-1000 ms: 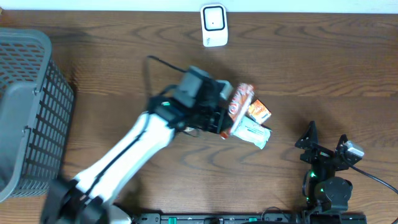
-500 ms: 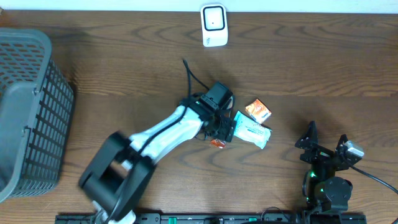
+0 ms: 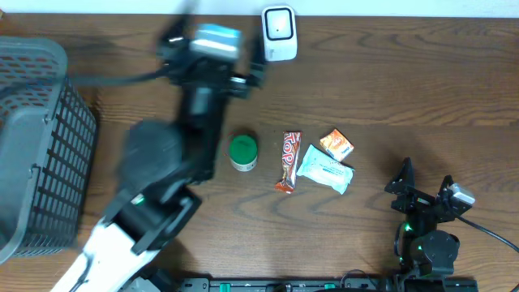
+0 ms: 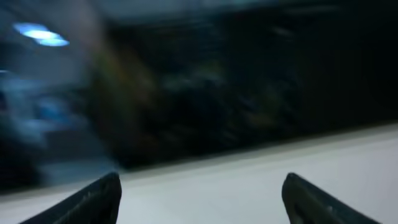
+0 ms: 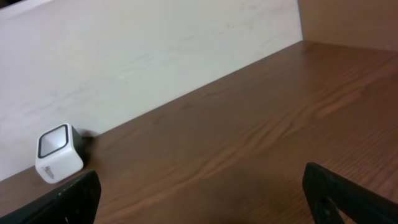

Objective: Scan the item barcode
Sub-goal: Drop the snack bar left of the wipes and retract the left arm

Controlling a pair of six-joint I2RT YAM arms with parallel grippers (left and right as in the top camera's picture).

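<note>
The red-and-orange candy bar (image 3: 288, 161) lies flat on the wooden table, free of both grippers. The white barcode scanner (image 3: 278, 32) stands at the back edge and shows again as the scanner (image 5: 58, 152) in the right wrist view. My left gripper (image 3: 212, 50) is raised at the back, left of the scanner and blurred by motion. Its wrist view shows the left gripper (image 4: 202, 183) open and empty, facing a pale wall. My right gripper (image 3: 424, 182) rests at the front right, and the right gripper (image 5: 202, 186) is open with nothing in it.
A green round container (image 3: 242, 152) sits left of the candy bar. A white-and-teal packet (image 3: 326, 169) and a small orange packet (image 3: 336, 144) lie to its right. A grey mesh basket (image 3: 32, 138) fills the left side.
The left gripper let go of the candy bar, which now lies on the table, and the arm swung up and back toward the scanner. A green container has come into sight.
</note>
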